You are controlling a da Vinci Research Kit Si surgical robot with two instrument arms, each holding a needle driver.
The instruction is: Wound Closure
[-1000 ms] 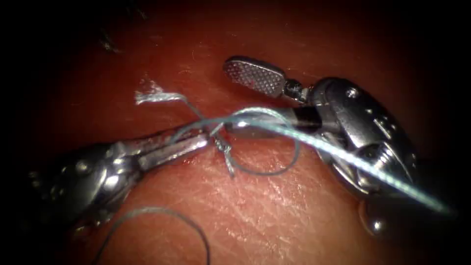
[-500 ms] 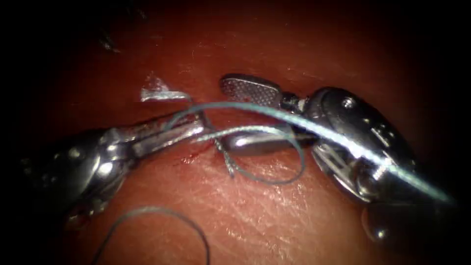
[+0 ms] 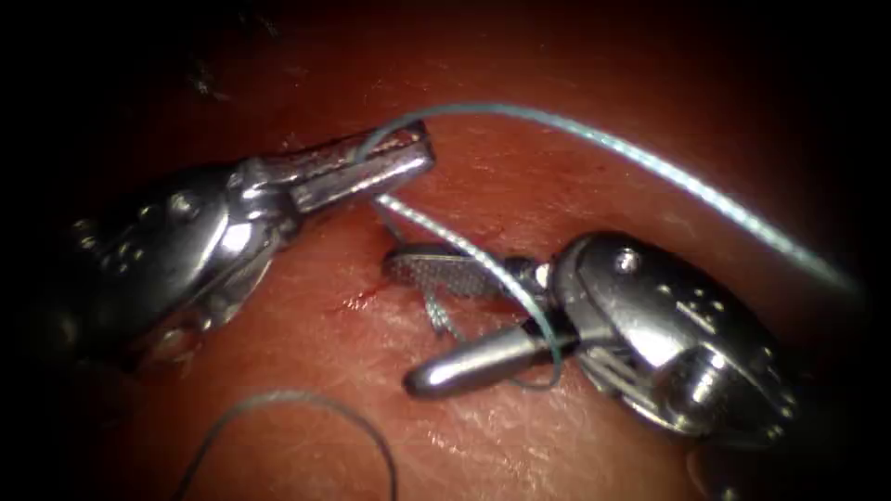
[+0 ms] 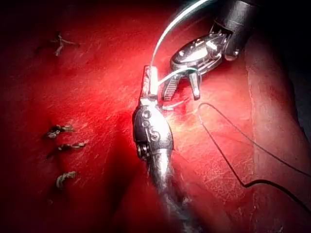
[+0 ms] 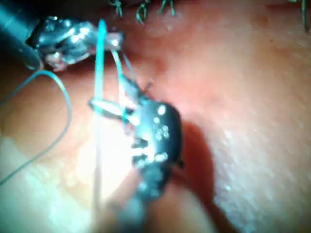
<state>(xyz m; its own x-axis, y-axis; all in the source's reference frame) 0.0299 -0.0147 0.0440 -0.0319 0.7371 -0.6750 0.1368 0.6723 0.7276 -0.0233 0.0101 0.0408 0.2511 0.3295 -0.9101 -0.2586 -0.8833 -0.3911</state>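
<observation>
Since a second ago the left end effector (image 3: 408,153) has lifted up and away, clamped on the thread (image 3: 594,139), while the right end effector (image 3: 418,325) has dropped lower, spread wide with a loop around its lower jaw, gripping nothing. No needle can be made out. A hard pull, by this reading, could slip the loop or drag the knot (image 3: 432,311); glistening tissue (image 3: 557,445) leaves little room.

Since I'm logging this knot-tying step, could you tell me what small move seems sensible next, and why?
Probably close the right end effector on the short thread tail at the cut: its jaws stand open around it, thread is looped round one of them, and the left end effector holds the long strand.
</observation>
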